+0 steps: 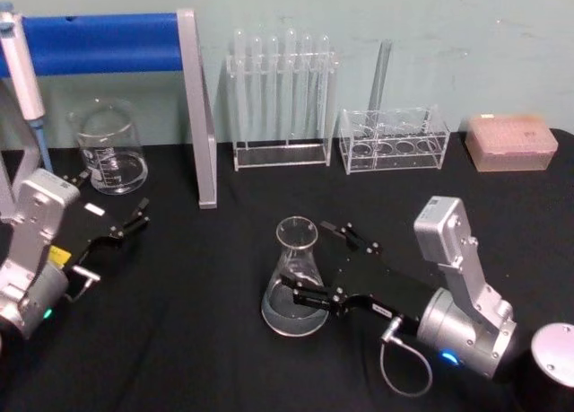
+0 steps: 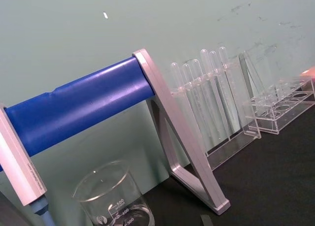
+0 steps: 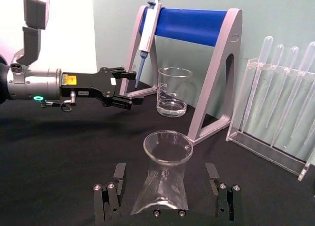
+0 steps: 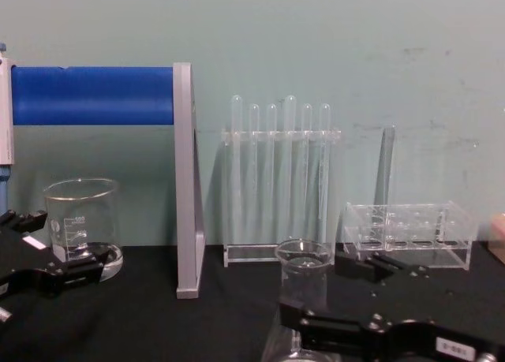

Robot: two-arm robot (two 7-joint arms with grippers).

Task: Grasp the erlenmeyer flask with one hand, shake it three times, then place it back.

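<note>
The erlenmeyer flask [image 1: 294,279] stands upright on the black table, clear glass with a wide base and flared rim. My right gripper [image 1: 310,259] is open, one finger on each side of the flask's upper part. In the right wrist view the flask [image 3: 165,179] sits midway between the two fingers [image 3: 110,199], with a gap on both sides. From the chest the flask [image 4: 304,279] shows between the right gripper's [image 4: 316,287] black fingers. My left gripper [image 1: 142,213] hovers open at the table's left, near the beaker, and holds nothing.
A glass beaker [image 1: 109,148] stands back left, under a blue-barred stand [image 1: 195,107] that holds a pipette [image 3: 149,31]. A test tube rack [image 1: 282,98], a second clear rack [image 1: 393,141] and a pink box [image 1: 509,143] line the back edge.
</note>
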